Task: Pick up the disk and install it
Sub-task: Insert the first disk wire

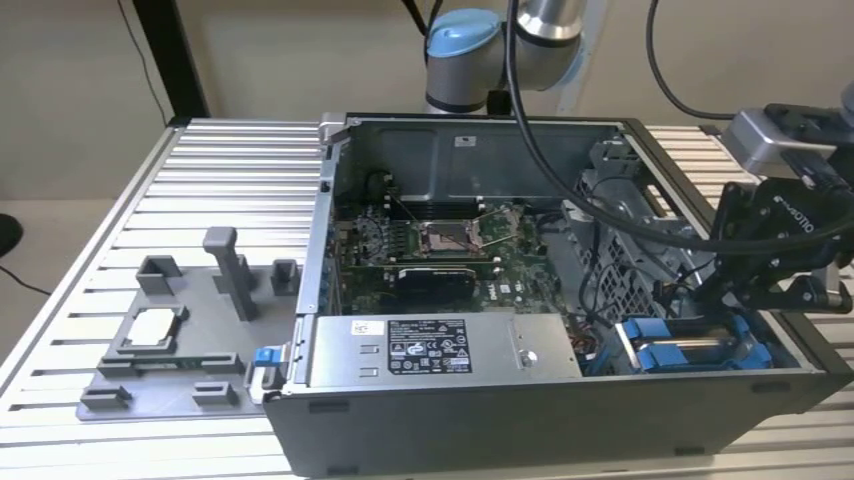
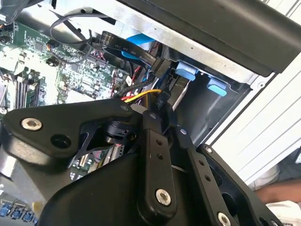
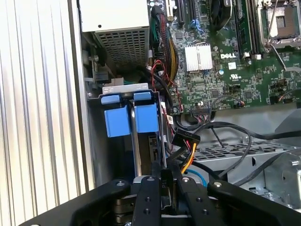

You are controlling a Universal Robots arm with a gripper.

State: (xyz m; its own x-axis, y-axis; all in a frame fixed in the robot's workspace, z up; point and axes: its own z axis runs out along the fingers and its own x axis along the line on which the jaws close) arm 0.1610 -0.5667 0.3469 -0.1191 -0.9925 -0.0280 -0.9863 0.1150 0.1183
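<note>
Hovering my closed gripper (image 3: 163,176) over the metal drive bay (image 3: 123,88); silver-grey disk in blue plastic carrier (image 3: 146,117) looks slotted in, nearly done, I judge.

Scene is lit evenly & softly from overhead in the exterior view; no hard shadows are cast on the bench (image 1: 200,170). Case (image 1: 534,430) interior is left noticeably dimmer. In both wrist views, bench ribs are washed near-white w/ glare, while case depths are kept in shadow.
</note>
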